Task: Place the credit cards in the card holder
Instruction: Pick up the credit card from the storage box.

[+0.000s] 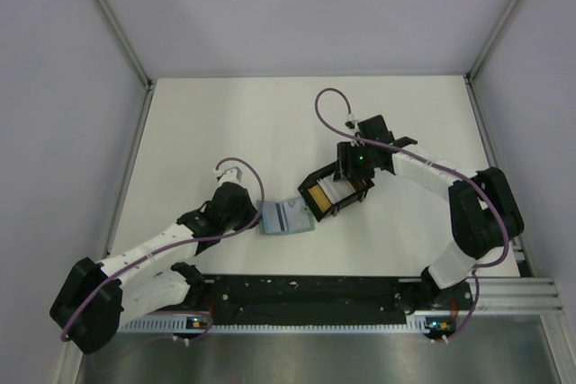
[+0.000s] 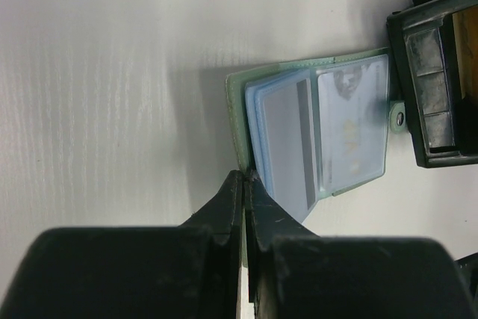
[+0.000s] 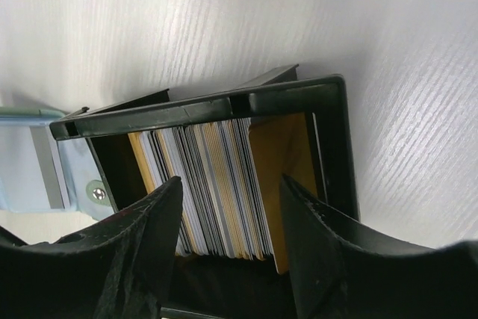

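Many thin credit cards [image 3: 216,184], rigid black box [image 3: 202,107], glossy card holder [image 2: 321,132]

This is a robotics lab test cell. A white table [image 1: 225,123] is boxed in on three sides by plain pale walls [image 1: 54,114] on metal posts [image 1: 110,20]. Two robot arms [image 1: 153,254] are bolted to a black rail [image 1: 315,294] at the table's near edge, with purple cables [image 1: 328,101] looping off them.

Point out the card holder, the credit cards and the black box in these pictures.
card holder [image 2: 347,128]: left wrist view, on its clear inner sleeve.
credit cards [image 3: 216,184]: right wrist view, on the stack's upright edges.
black box [image 3: 202,107]: right wrist view, on its rim.
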Robot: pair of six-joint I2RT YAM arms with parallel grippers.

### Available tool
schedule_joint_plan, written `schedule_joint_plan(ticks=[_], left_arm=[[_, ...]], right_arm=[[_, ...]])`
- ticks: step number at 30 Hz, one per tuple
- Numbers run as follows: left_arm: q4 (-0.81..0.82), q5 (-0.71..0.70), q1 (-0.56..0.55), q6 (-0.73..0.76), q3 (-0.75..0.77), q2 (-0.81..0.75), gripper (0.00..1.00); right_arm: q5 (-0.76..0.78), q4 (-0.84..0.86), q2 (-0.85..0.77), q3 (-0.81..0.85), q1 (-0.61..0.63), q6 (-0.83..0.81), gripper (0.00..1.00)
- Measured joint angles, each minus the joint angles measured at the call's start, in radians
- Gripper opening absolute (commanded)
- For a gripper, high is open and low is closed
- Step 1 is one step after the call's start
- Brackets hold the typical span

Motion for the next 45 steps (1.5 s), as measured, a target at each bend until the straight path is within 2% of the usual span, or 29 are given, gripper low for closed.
schedule_joint_plan(ticks=[5, 17, 22, 28, 32, 36, 39, 45], left_arm=[[0.001, 0.003, 0.0, 0.0, 0.0, 0.005, 0.0], [0.001, 0.006, 0.001, 0.001, 0.0, 0.006, 0.0], [0.001, 0.006, 0.001, 0.004, 0.0, 0.006, 0.0], [0.001, 0.006, 0.002, 0.006, 0.0, 0.006, 0.0], [0.001, 0.007, 0.003, 0.006, 0.0, 0.006, 0.0], [0.001, 0.007, 0.004, 0.007, 0.0, 0.006, 0.0], [0.001, 0.01, 0.005, 0.007, 0.0, 0.006, 0.0], [0.002, 0.011, 0.006, 0.011, 0.0, 0.006, 0.0]], right_arm=[[0.038, 0.0, 0.013, 0.014, 0.017, -0.008, 0.54], [0.046, -0.014, 0.013, 0.014, 0.019, -0.008, 0.24], [0.03, -0.018, 0.006, 0.014, 0.008, -0.003, 0.2], [0.009, -0.017, -0.006, 0.014, 0.002, -0.003, 0.06], [0.0, -0.015, -0.008, 0.014, -0.003, -0.003, 0.01], [-0.005, -0.015, -0.011, 0.014, -0.006, 0.002, 0.03], [-0.004, -0.016, -0.014, 0.014, -0.006, 0.006, 0.35], [0.008, -0.018, -0.014, 0.014, -0.006, 0.008, 0.45]])
